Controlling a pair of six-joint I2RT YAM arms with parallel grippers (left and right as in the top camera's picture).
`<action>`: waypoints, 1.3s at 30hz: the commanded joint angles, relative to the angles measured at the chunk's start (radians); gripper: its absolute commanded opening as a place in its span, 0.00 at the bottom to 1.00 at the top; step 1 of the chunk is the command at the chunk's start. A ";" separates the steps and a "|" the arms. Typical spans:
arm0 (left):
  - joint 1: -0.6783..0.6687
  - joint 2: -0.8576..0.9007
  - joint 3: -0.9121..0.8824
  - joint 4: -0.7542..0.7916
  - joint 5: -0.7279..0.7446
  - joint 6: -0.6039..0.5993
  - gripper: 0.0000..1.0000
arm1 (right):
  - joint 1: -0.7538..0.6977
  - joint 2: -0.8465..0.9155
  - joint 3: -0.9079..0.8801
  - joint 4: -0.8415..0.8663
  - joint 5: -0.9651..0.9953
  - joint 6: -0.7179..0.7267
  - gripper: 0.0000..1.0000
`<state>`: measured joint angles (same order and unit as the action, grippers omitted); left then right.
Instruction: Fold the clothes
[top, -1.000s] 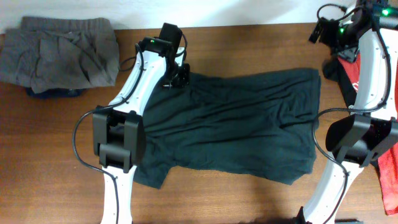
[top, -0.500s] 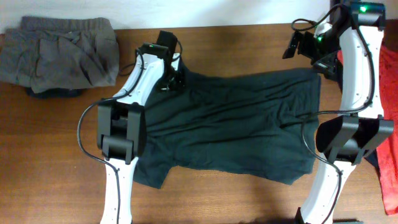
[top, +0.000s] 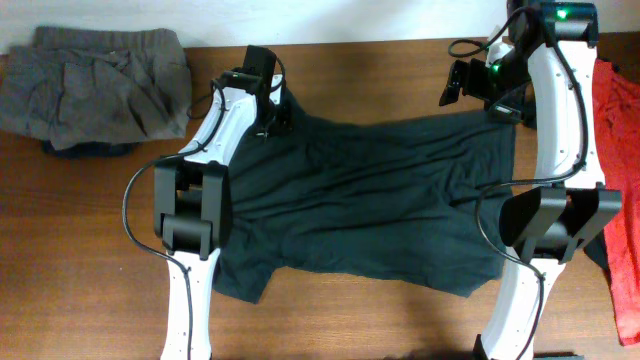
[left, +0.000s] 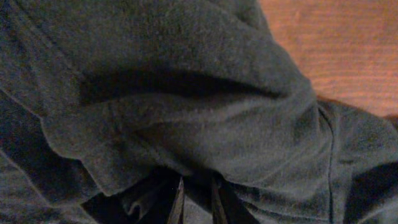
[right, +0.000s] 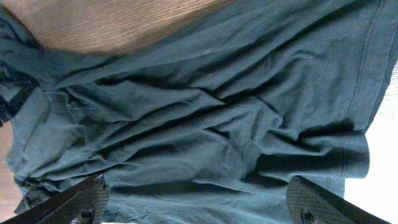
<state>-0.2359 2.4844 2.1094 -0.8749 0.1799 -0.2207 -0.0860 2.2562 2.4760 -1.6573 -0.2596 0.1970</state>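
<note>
The clothes' main piece, a dark green T-shirt (top: 370, 200), lies spread and wrinkled across the table's middle. My left gripper (top: 275, 118) is at the shirt's far left corner. In the left wrist view its fingers (left: 198, 202) stand close together, not yet closed on the dark cloth (left: 186, 112). My right gripper (top: 500, 100) hovers over the shirt's far right corner. In the right wrist view it (right: 199, 202) is wide open above the rumpled fabric (right: 205, 106), with nothing between its fingertips (right: 87, 198).
A grey elastic-waist garment (top: 95, 85) is bunched at the table's far left corner. Red cloth (top: 615, 110) hangs along the right edge by the right arm. Bare wood (top: 80, 230) shows left of the shirt, and the table's front edge lies below it.
The right arm has swung left from the red cloth to above the shirt's far right corner. The left gripper has drifted slightly towards the far edge, not yet pinching the cloth.
</note>
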 joint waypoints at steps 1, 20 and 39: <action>0.002 0.029 0.005 0.071 0.006 0.051 0.16 | 0.007 -0.019 0.015 -0.004 0.013 -0.013 0.96; 0.006 0.021 0.037 0.231 0.006 0.051 0.16 | 0.008 -0.019 0.015 -0.023 0.013 -0.014 0.95; 0.103 0.003 0.227 -0.120 0.060 -0.055 0.92 | 0.008 -0.019 0.014 -0.023 0.035 -0.018 0.95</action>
<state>-0.1547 2.4847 2.3230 -0.9916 0.1589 -0.2543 -0.0860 2.2562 2.4760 -1.6764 -0.2359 0.1841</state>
